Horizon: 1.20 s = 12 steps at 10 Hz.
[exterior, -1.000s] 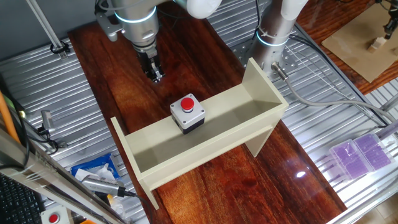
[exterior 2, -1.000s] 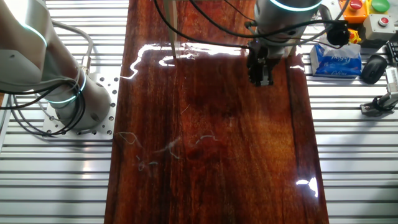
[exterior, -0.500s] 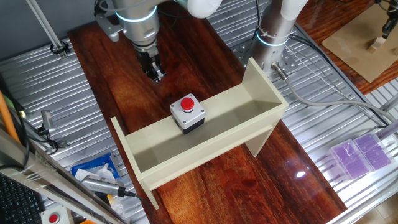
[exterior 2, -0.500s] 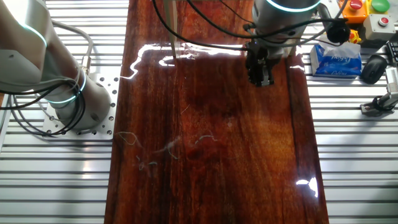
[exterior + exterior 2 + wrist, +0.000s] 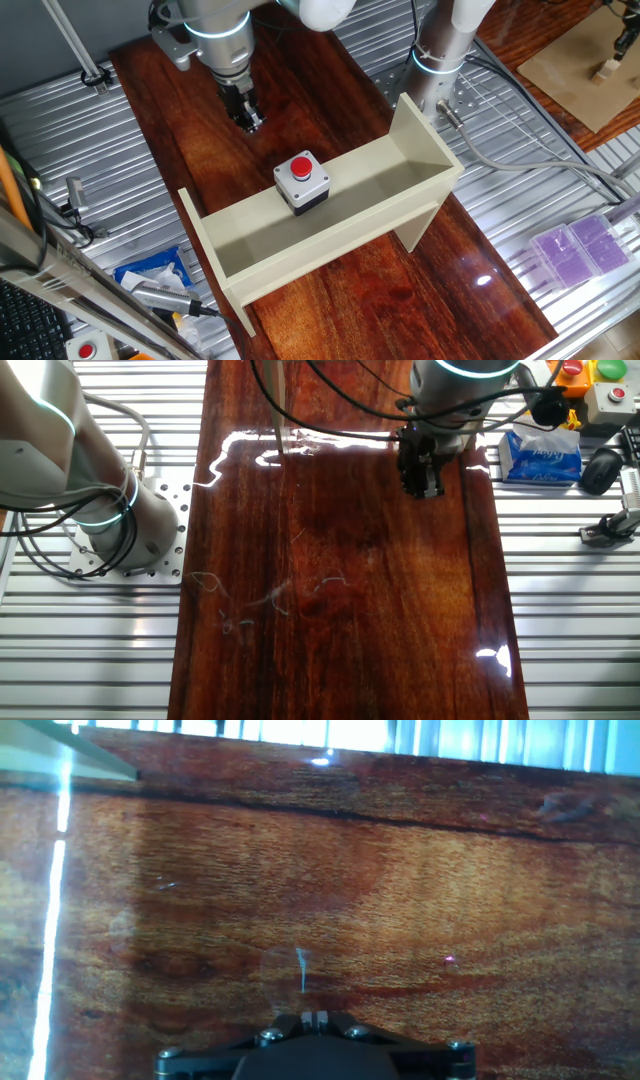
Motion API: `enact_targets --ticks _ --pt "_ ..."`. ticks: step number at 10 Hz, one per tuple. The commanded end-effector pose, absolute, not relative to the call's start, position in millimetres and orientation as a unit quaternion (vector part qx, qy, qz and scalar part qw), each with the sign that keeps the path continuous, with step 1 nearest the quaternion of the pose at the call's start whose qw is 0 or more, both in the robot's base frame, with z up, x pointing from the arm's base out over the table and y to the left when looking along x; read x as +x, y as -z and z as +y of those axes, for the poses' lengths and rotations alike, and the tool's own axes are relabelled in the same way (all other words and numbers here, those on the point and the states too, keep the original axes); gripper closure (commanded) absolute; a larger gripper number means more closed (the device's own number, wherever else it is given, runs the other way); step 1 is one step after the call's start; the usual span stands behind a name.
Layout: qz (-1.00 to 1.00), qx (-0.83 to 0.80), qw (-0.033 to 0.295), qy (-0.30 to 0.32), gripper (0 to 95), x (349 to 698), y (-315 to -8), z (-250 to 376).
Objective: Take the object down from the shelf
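The arm reaches down from above with its hand [image 5: 250, 122] pointing straight at the wooden surface [image 5: 330, 290], fingers pressed together and holding nothing. It hangs behind the shelf [image 5: 330, 215], apart from the object [image 5: 302, 181], which sits on the shelf's rear wall.

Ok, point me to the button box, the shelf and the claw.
Button box [image 5: 302, 167], one fixed view: on its red button.
Shelf [image 5: 418, 135], one fixed view: on its far end panel.
Claw [image 5: 251, 124], one fixed view: between its fingertips.
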State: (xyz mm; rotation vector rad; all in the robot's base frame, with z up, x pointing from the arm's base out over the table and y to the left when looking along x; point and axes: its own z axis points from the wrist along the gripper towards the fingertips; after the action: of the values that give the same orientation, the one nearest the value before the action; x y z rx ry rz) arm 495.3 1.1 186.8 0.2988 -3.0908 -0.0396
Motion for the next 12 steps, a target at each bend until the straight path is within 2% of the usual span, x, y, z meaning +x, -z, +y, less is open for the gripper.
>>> enact_targets --ticks 1,2,4,8,12 --pt "-0.996 0.084 0.028 0.011 95.0 494 -210 4" --pt "-0.997 0.075 0.032 0.012 95.0 487 -242 13" --pt "-0.996 0.076 0.038 0.010 95.0 483 -258 19" --pt "-0.994 0.104 0.025 0.013 95.0 483 -258 19" --pt "-0.994 0.109 0.025 0.014 95.0 483 -258 19"
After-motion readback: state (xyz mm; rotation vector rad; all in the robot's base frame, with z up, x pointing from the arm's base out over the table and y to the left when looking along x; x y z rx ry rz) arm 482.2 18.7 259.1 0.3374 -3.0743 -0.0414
